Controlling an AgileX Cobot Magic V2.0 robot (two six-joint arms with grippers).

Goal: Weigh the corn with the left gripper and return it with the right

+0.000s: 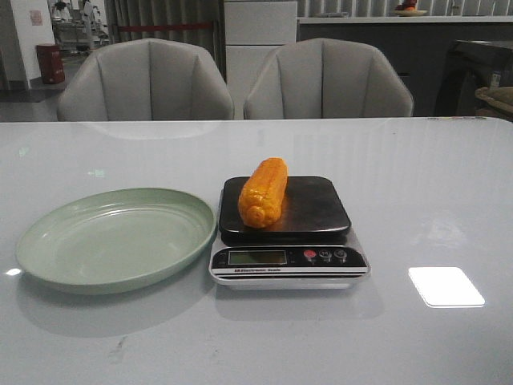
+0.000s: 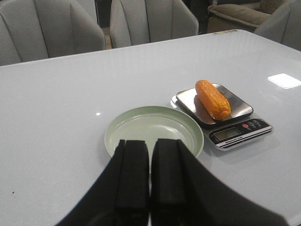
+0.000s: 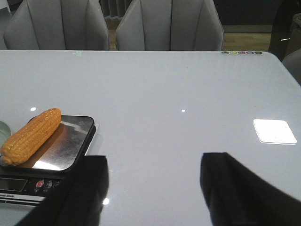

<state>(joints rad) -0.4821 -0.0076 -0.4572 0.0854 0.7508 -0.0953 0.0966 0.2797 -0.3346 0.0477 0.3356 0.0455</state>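
White table: orange-yellow corn (image 1: 264, 192) lies on scale (image 1: 287, 233); left end effector (image 2: 150, 188) closed empty, right end effector (image 3: 153, 188) spread empty.

I make out "Electronic Scale" printed under the display of the scale (image 1: 288, 261); its display itself is unreadable.

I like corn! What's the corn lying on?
The corn lies on the scale, on its dark platform. The patch of platform right beneath the corn is covered.
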